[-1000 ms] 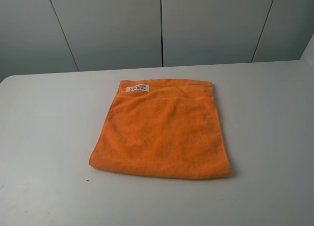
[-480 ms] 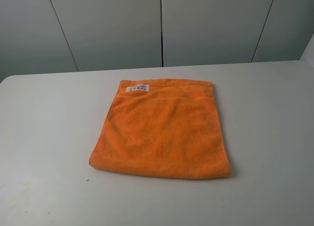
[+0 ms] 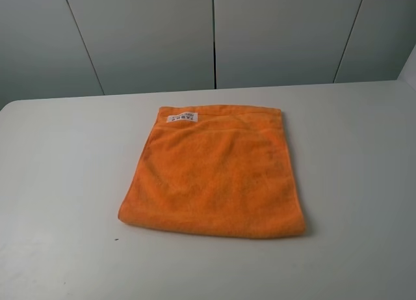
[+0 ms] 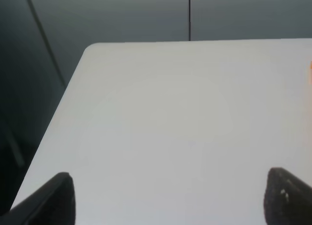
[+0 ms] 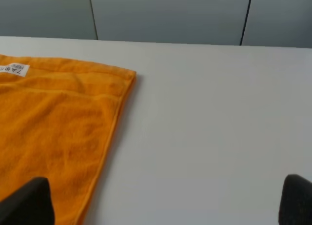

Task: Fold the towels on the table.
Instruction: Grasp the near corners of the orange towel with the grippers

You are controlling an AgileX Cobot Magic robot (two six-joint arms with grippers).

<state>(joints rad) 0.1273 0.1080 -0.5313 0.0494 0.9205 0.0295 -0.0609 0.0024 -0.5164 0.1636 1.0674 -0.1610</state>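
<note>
Orange towel (image 3: 214, 173) lies flat mid-worktop (image 3: 58, 183), white label (image 3: 181, 118) at its far edge. Both left end effector (image 4: 168, 200) and right end effector (image 5: 161, 203) spread wide, gripping nothing.

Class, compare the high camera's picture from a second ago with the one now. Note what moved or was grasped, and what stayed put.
Nothing visibly changed. The orange towel lies flat in the same spot on the white table, with its white label at the far edge as before.
</note>
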